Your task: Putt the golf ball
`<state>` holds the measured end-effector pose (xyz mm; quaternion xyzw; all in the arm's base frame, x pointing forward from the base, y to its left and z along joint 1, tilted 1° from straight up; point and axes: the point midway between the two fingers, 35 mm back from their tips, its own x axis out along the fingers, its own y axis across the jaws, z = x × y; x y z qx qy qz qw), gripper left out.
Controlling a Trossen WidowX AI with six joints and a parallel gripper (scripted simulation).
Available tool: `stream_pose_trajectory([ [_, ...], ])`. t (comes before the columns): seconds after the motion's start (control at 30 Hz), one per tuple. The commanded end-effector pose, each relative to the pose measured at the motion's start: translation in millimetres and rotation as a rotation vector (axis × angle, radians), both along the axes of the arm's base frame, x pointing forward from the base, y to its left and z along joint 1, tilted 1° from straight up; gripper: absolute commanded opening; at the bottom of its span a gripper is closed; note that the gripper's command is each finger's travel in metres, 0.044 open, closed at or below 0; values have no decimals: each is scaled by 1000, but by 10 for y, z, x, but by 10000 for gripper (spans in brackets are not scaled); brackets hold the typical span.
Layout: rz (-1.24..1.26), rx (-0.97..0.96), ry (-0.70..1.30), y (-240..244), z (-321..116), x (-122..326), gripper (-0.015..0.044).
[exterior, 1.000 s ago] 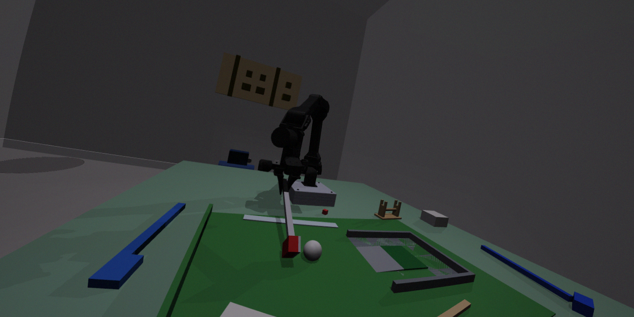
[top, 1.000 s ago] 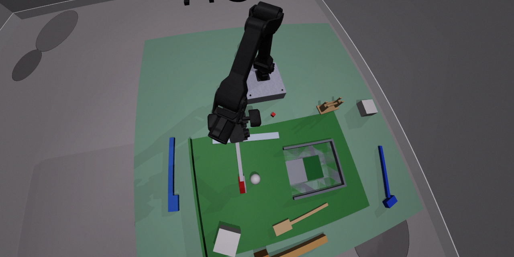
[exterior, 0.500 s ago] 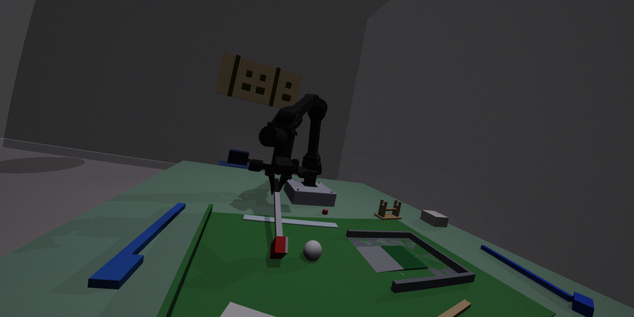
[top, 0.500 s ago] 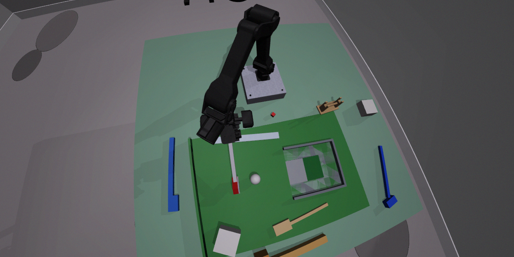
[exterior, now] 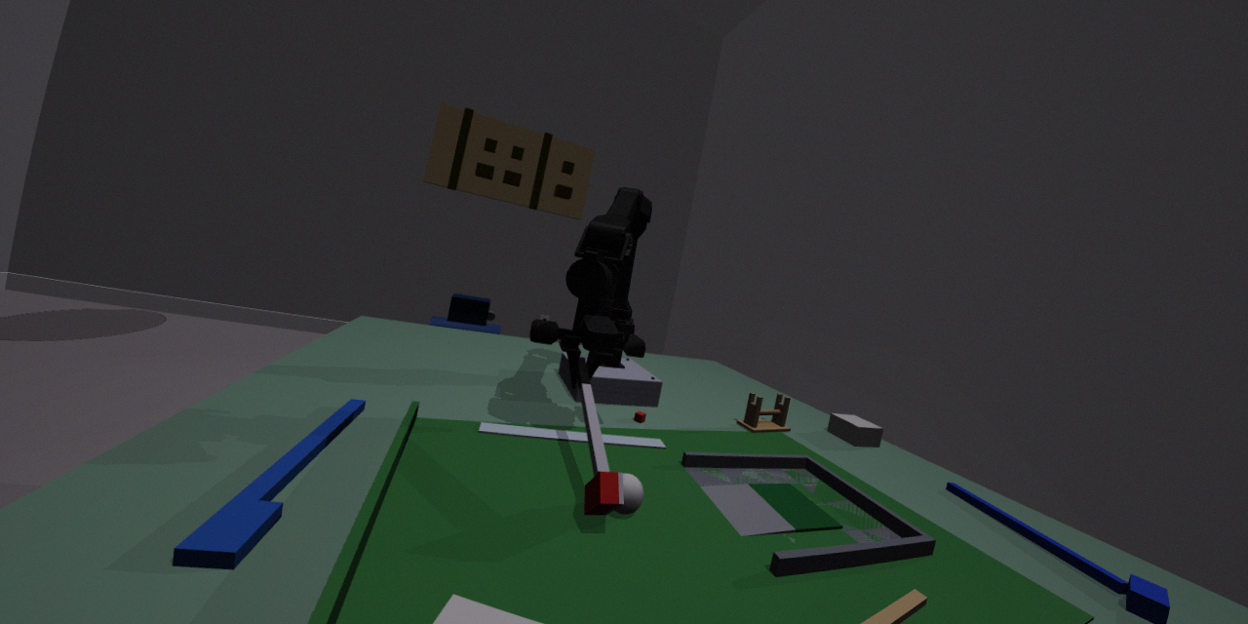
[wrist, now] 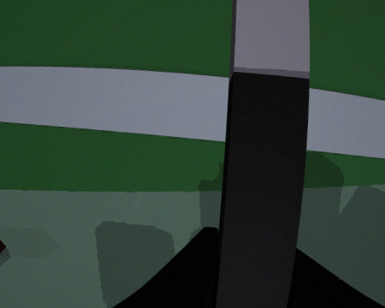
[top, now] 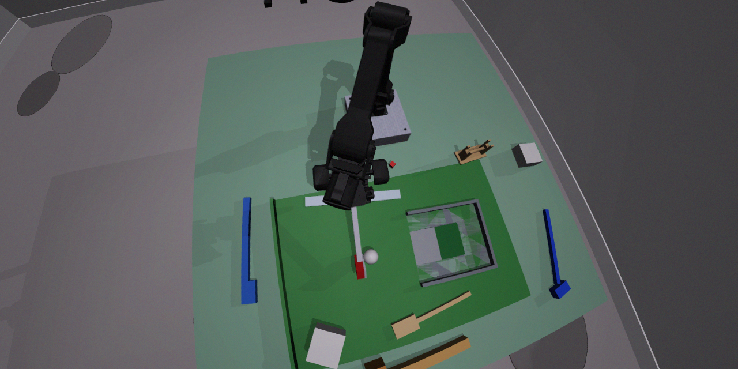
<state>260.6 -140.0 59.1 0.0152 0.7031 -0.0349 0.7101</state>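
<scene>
My gripper (exterior: 578,384) (wrist: 236,242) is shut on the black grip of the red putter, above the near end of the green mat. The putter's pale shaft (top: 357,232) (exterior: 594,432) (wrist: 271,38) slopes down to its red head (top: 359,267) (exterior: 602,492). The white golf ball (top: 371,256) (exterior: 634,493) is close against the right face of the head; I cannot tell if they touch. To the right of the ball are the light grey ramp (top: 425,245) (exterior: 740,508) and the dark green raised green (top: 450,240) (exterior: 796,507). The fingertips are hidden in the top view.
A grey rail (top: 486,232) (exterior: 859,557) borders the green on three sides. A white strip (top: 388,195) (exterior: 632,441) (wrist: 94,100) lies below my gripper. A small wooden rack (top: 472,153) (exterior: 764,425), a tan paddle (top: 406,325), a white block (top: 325,347) and blue clubs (top: 245,243) (top: 552,248) are around.
</scene>
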Motion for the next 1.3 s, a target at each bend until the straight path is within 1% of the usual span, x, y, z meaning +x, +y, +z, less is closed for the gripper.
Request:
stream_pose_trajectory([
  [0.0,9,3,-5,442,-6,-4,0],
  [0.1,9,4,-6,712,-18,-42,0],
  [0.27,9,4,-6,730,33,-40,0],
  [0.63,9,4,-6,741,573,-53,0],
  [0.73,9,4,-6,741,582,-54,0],
  [0.77,11,8,5,743,506,-70,0],
  [1.27,11,8,5,743,506,-70,0],
])
